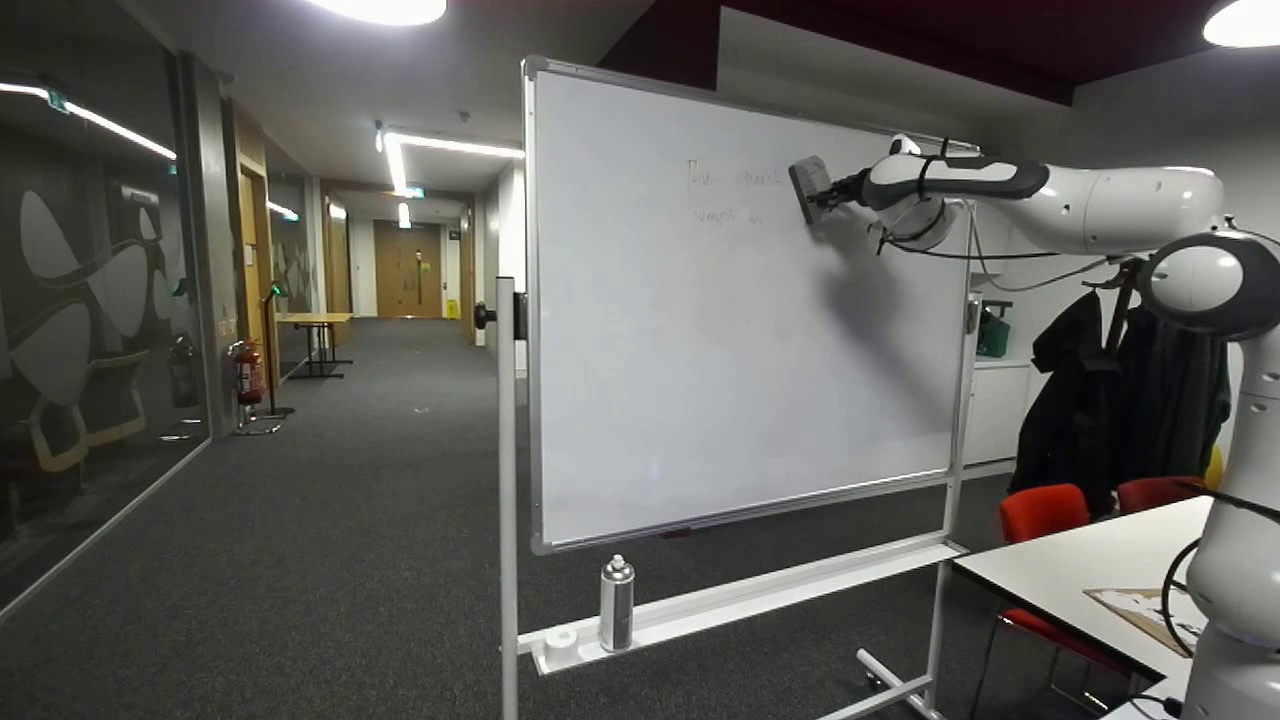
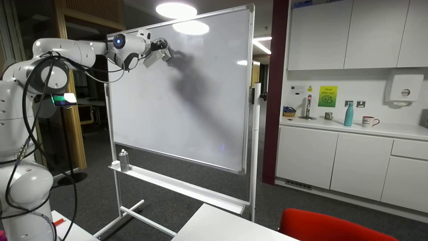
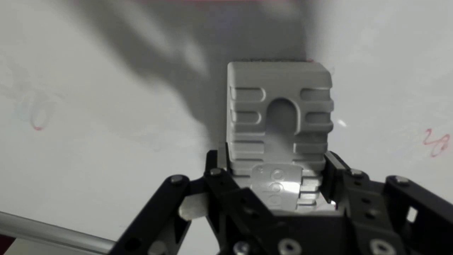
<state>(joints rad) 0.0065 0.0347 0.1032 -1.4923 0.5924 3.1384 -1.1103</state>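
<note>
The gripper (image 3: 277, 159) grasps a grey eraser (image 3: 279, 78), its black fingers (image 3: 212, 161) set against the eraser's two sides, in front of the upper part of the board (image 1: 700, 380); whether the eraser's face touches the surface, I cannot tell. The wrist view alone gives the eraser's ribbed back and rounded hollow, with red marks (image 3: 437, 143) on the board to its right, a smudged loop (image 3: 38, 117) to its left, and the board's metal frame (image 3: 53, 228) across the lower left corner. In an exterior view the eraser shows nearly side-on and tilted, faint writing (image 1: 755, 178) in two lines to its left; coats (image 1: 1065, 390) and an extinguisher (image 1: 249, 373) appear only there. In an exterior view the arm (image 2: 63, 52) crowds the eraser, which is hard to make out, while lamp glare (image 2: 191, 27) lies on the board and a counter (image 2: 401, 130) bears a tap (image 2: 308, 107), a bottle (image 2: 348, 114) and a mug (image 2: 367, 121). Both exterior views, but not the wrist view, show a can (image 1: 617, 605) upright beside a white roll (image 1: 561, 645) at the left end of the tray (image 1: 790, 588).
</note>
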